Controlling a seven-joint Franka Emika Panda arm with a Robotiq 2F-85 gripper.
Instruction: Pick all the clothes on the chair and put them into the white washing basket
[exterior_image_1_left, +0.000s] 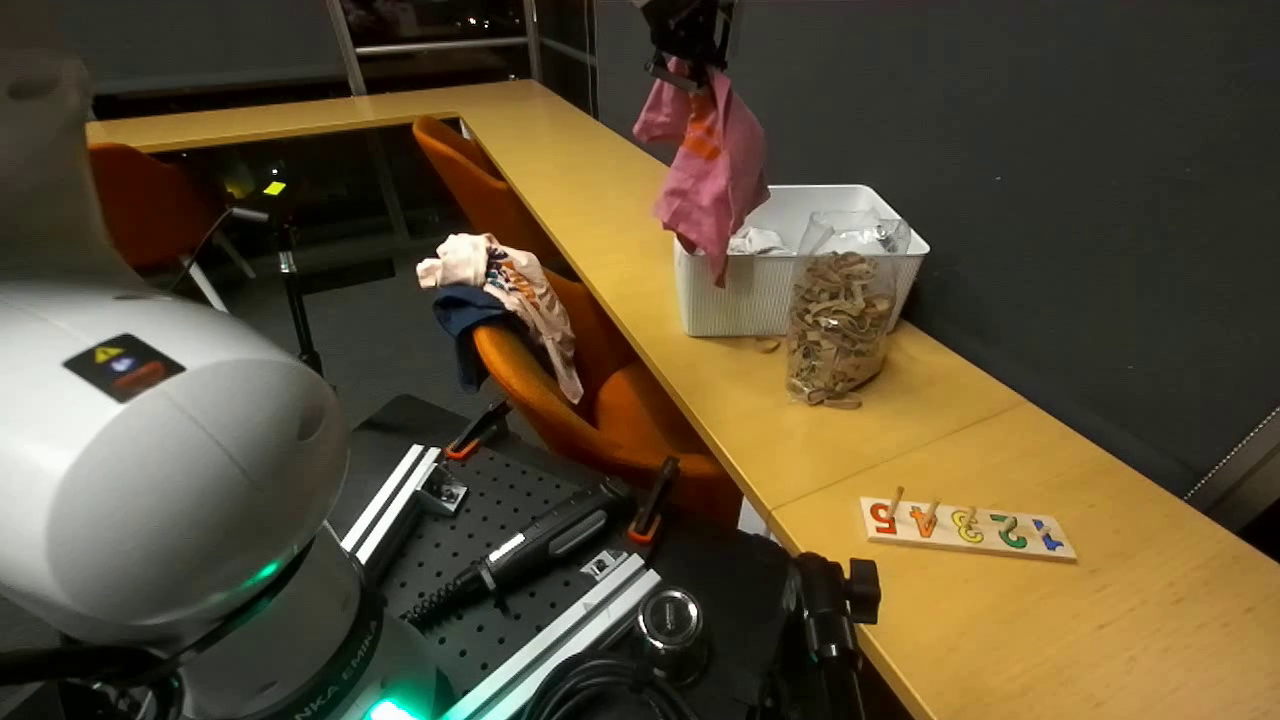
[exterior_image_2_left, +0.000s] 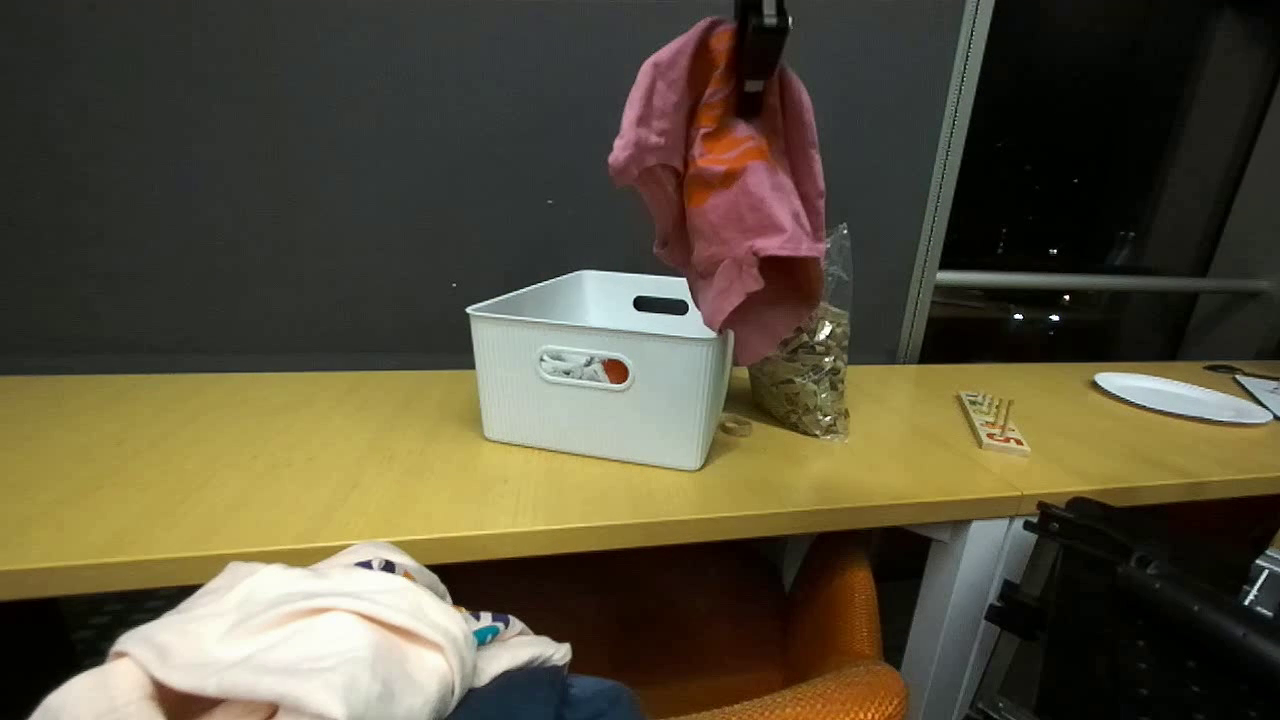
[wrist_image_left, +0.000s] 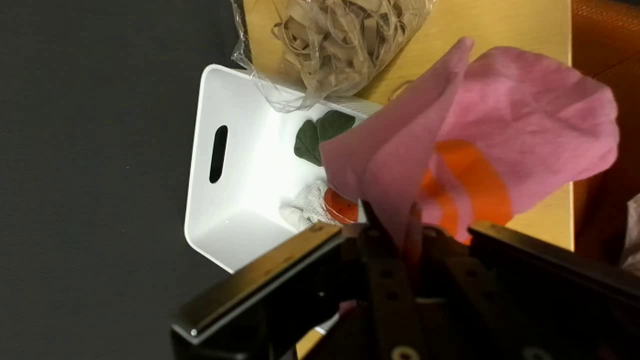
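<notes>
My gripper (exterior_image_1_left: 690, 78) is shut on a pink garment with an orange print (exterior_image_1_left: 740, 150), which hangs down in both exterior views. In the wrist view the jaws (wrist_image_left: 392, 222) pinch its cloth. The white basket (exterior_image_1_left: 735, 305) stands on the table; the garment hangs above and in front of its rim in an exterior view (exterior_image_2_left: 750, 230). In the wrist view a whitish cloth with a red patch (wrist_image_left: 341, 206) and a green leaf-shaped item (wrist_image_left: 307, 142) lie inside the basket. A cream printed garment (exterior_image_1_left: 535, 300) and a navy garment (exterior_image_1_left: 470, 308) drape over the orange chair (exterior_image_1_left: 640, 410).
A clear bag of brown strips (exterior_image_1_left: 840, 330) stands against the basket's side. A wooden number board (exterior_image_1_left: 970, 530) and a white plate (exterior_image_2_left: 1180, 398) lie further along the table (exterior_image_2_left: 250, 450). A dark wall stands close behind the basket.
</notes>
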